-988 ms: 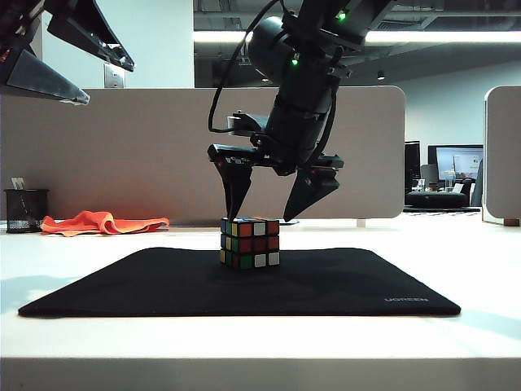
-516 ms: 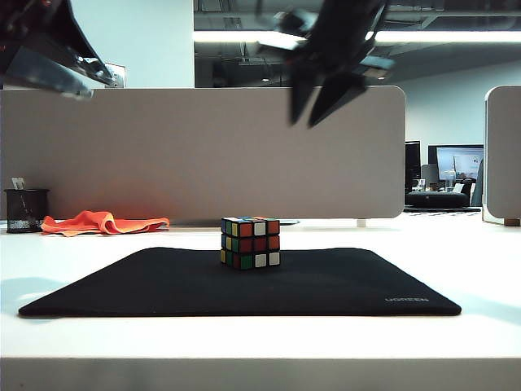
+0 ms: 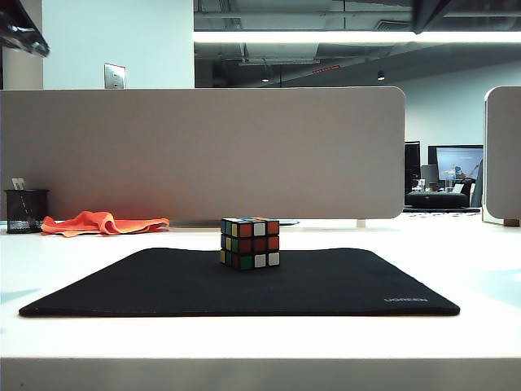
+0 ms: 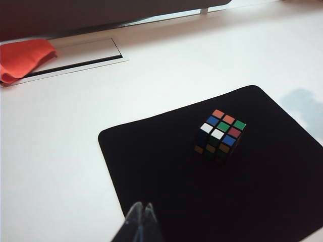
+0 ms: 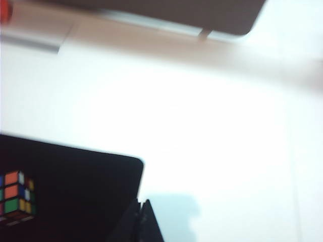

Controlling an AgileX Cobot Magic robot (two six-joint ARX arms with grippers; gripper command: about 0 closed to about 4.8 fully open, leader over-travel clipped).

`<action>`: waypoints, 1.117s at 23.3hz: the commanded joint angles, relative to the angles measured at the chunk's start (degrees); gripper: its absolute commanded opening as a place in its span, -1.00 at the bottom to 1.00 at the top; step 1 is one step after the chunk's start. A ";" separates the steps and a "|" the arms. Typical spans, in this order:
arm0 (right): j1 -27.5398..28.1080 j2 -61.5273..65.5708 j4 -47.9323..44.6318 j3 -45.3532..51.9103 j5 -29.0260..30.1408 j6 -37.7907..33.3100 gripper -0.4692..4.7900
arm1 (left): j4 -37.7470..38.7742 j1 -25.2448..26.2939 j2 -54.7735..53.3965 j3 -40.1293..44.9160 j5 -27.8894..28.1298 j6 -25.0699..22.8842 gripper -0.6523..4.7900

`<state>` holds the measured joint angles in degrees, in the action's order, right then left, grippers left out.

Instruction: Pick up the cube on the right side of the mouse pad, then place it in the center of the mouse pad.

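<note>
The left gripper (image 4: 142,222) has its two fingers pressed together and holds nothing. It hangs high above the near-left part of the mouse pad (image 4: 166,176), and in the exterior view only a dark piece of its arm (image 3: 20,31) shows at the top left corner. The right gripper (image 5: 142,222) is also closed and empty, its tips together above the table (image 5: 212,151), just beside the right far corner of the mouse pad (image 5: 75,191) (this view is rather blurred). The cube (image 3: 250,243) stands free on the mouse pad (image 3: 163,285), about midway between its left and right edges and close to its center. An orange cloth (image 3: 102,221) and a black pen cup (image 3: 24,210) lie near the far-left edge of the table (image 3: 260,346).
</note>
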<state>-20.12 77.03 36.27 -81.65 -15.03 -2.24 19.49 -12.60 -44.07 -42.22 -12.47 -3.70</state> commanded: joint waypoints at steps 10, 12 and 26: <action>1.75 -25.22 -17.20 26.58 1.03 0.57 -0.84 | 0.68 0.04 10.38 6.05 2.38 2.56 -0.78; 1.75 -27.98 -17.66 29.40 0.98 0.57 -0.84 | 0.09 0.02 12.20 8.28 2.38 4.15 -0.78; 1.75 -42.21 -16.70 51.30 -7.23 -0.50 -0.82 | -6.38 0.02 24.00 22.08 2.38 8.02 -0.78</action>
<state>-18.35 34.96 17.47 -30.85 -21.39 -1.87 13.93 -12.64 -20.10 -20.47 -10.13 2.74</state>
